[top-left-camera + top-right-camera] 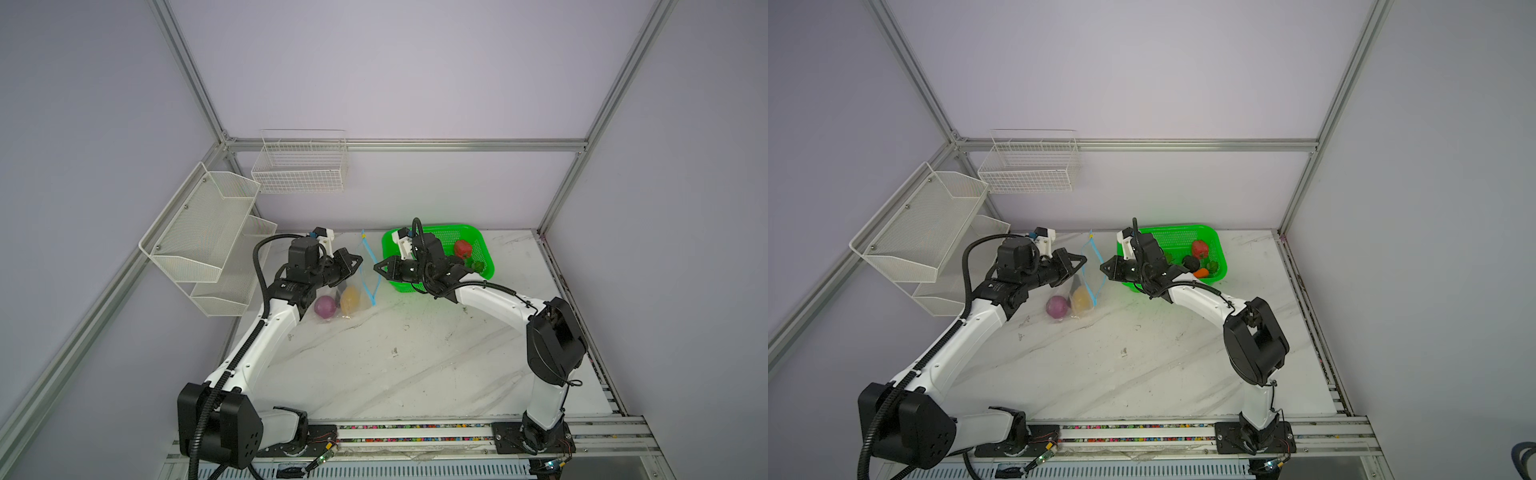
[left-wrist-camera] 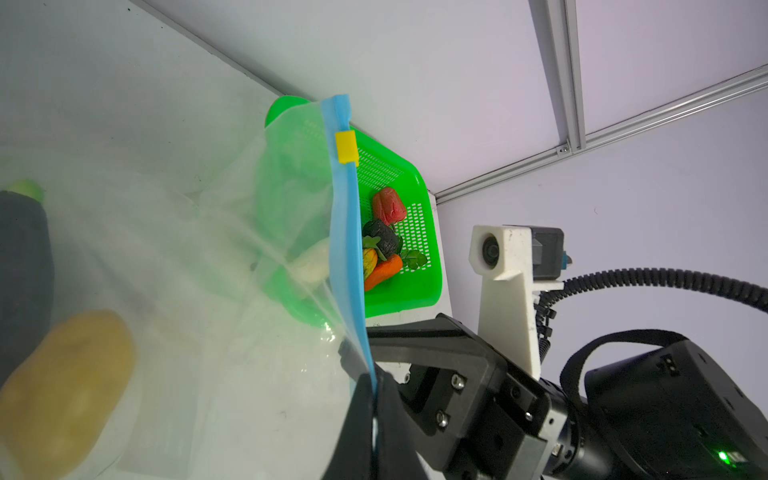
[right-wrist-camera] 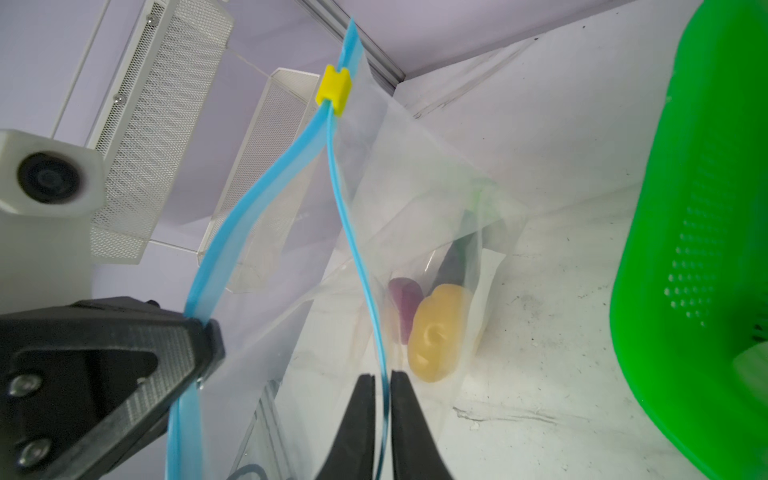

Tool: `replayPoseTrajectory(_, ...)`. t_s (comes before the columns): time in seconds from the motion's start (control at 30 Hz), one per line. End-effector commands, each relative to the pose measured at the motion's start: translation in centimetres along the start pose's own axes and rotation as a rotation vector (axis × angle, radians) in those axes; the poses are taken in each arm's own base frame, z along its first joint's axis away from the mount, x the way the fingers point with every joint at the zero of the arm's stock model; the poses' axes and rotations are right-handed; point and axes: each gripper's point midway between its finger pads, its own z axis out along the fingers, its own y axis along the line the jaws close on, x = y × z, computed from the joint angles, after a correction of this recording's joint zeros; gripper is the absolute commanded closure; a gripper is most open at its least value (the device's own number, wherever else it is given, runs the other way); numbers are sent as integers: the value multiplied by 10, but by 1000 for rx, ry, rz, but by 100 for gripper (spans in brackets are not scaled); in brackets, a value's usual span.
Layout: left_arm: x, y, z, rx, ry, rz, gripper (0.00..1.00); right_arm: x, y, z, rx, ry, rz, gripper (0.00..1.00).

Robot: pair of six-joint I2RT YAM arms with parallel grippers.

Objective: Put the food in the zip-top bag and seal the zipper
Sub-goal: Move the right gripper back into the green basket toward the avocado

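Wall shelves [image 1: 199, 232]: white mesh, fixed on the left wall, apart from the desk [image 1: 415, 353].
Left claw [image 1: 358, 261]: closed tight on one lip of the zipper [image 3: 249, 199]; it holds this blue strip up above the desk.
Zip-top bag [image 3: 415, 166]: it is between the two claws, just left of the green basket. Its bottom rests on the desk and its mouth side is raised.
Food in the bag: purple onion [image 1: 325, 306], potato [image 1: 350, 300] and dark eggplant [image 2: 25, 270] lie together at the bottom.
Zipper state: the two lips stand apart along the middle, so the mouth is open. The yellow slider [image 3: 333, 89] sits at the far end, where the lips meet.
Right claw [image 3: 381, 399]: its fingers are close on both sides of the other thin lip, with only a narrow gap to see. Whether they already press the strip, I cannot tell.
Green basket [image 1: 440, 230]: on the desk at the right, behind the right claw.
Food in the basket: red pepper [image 1: 462, 248], carrot [image 1: 1201, 273], corn [image 2: 369, 262], greens [image 2: 415, 259] and a white oblong [image 2: 311, 266], this last seen through the bag.
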Motion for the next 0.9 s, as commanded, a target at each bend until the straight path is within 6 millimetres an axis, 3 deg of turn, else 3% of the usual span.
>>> replayPoseTrajectory(0.0, -12, -9, -7, 0, -42, 60, 100, -25, 14, -22, 20, -69, -44, 89)
replayPoseTrajectory(0.37, -17, -5, -23, -56, -75, 94, 100, -32, -4, -26, 70, -84, -57, 91)
replayPoseTrajectory(0.47, -15, -9, -17, -33, -52, 92, 100, -38, -16, -32, 130, -100, -86, 85)
replayPoseTrajectory(0.63, -13, -20, -7, 6, -15, 117, 100, -62, -74, -56, 378, -137, -175, 75)
replayPoseTrajectory(0.87, -10, -31, 7, 40, 29, 143, 100, -88, -160, -70, 695, -58, -260, 62)
